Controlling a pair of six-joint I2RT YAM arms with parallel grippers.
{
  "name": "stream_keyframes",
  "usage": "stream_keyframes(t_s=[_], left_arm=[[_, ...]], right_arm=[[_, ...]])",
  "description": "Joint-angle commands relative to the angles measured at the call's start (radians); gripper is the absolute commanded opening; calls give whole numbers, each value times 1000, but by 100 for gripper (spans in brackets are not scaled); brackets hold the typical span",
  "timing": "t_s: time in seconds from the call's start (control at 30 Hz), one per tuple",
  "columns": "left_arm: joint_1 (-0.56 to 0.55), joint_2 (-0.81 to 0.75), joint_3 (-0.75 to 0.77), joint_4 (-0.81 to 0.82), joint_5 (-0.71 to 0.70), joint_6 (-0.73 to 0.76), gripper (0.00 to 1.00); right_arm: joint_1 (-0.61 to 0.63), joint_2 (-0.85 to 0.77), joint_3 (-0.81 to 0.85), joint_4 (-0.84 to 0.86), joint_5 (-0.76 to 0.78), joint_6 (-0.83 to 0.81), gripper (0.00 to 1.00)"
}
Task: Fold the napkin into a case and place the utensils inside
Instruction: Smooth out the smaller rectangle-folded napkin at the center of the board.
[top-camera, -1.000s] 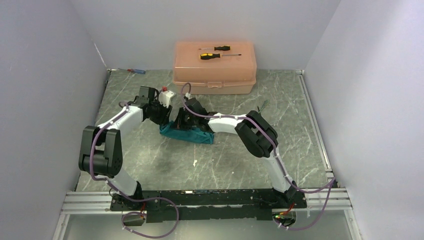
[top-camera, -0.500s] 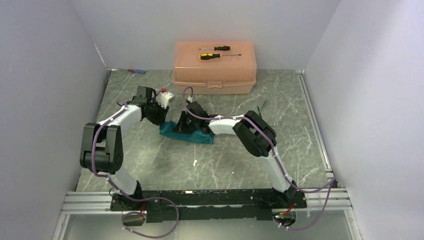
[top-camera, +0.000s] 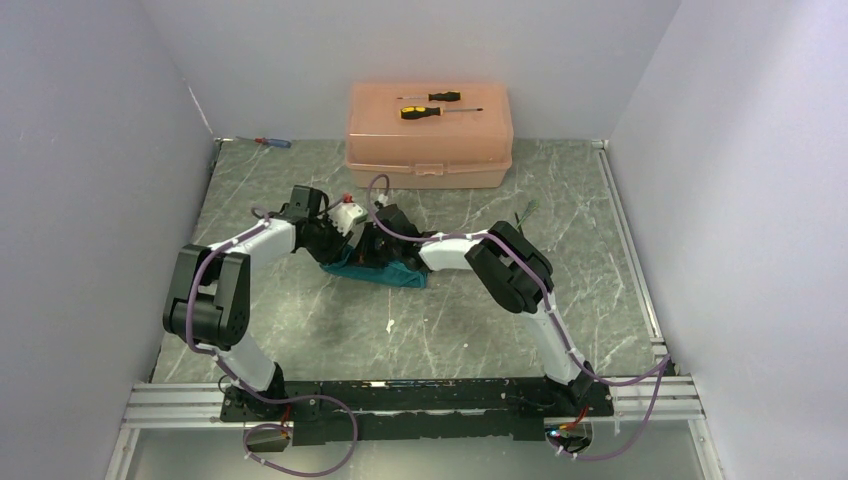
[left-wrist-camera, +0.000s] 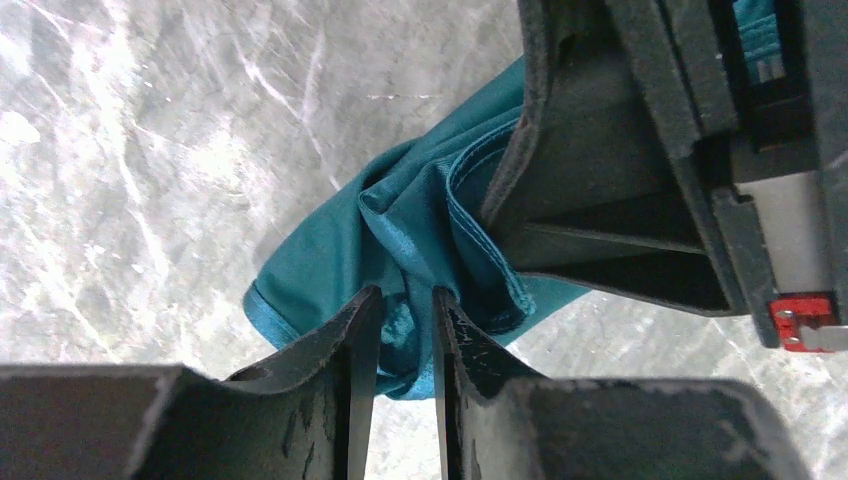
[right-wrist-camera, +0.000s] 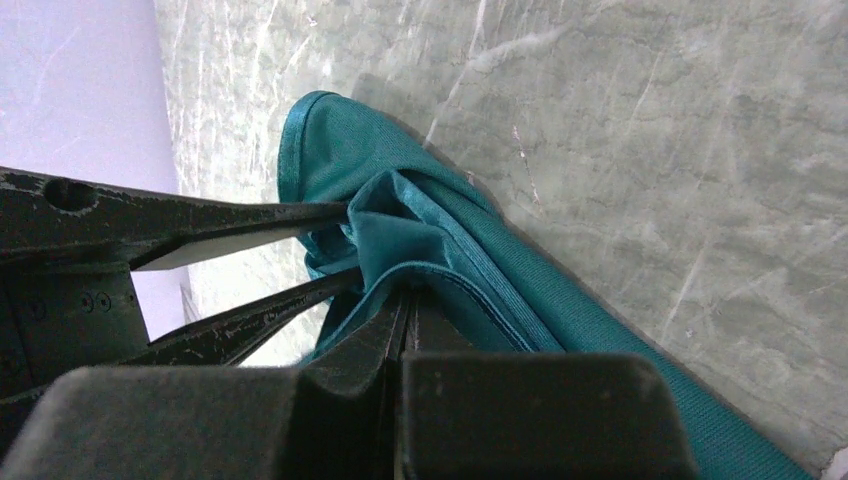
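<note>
While one teal napkin (top-camera: 398, 275) lies bunched on the tabletop (top-camera: 450, 320) just in front of the peach toolbox (top-camera: 430, 150), the left gripper (left-wrist-camera: 400, 320) has its jaws part open around a fold. The right gripper (right-wrist-camera: 403, 300) has its jaws pressed together on a hem beside it. Drawing apart slowly and evenly should flatten it. One small screwdriver (top-camera: 272, 142) lies left of the toolbox, two yellow-and-black screwdrivers (top-camera: 420, 112) on it, and one fork (top-camera: 526, 211) to its front-right.

Teal napkin (left-wrist-camera: 400, 230), a slight sheen on its folds, over a grey-green desk (top-camera: 450, 320) veined white like marble. At the back, a peach box (top-camera: 430, 155) carrying yellow-and-black screwdrivers (top-camera: 420, 112), and a red-and-blue screwdriver (top-camera: 272, 143) beside pale lilac walls (top-camera: 100, 120).
</note>
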Motion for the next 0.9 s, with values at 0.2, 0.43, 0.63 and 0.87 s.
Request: stream_keyframes(t_s=[0.2, 0.43, 0.63, 0.87], left_arm=[[-27, 2, -28, 100, -100, 73, 25], [-28, -16, -6, 112, -119, 38, 3], [-24, -61, 19, 75, -87, -70, 3], [-20, -57, 24, 19, -45, -105, 3]], right_arm=[[-17, -21, -54, 58, -4, 44, 0], [-14, -12, -61, 55, -5, 54, 0], [-19, -50, -15, 26, 31, 50, 0], [-20, -32, 39, 75, 39, 102, 0]])
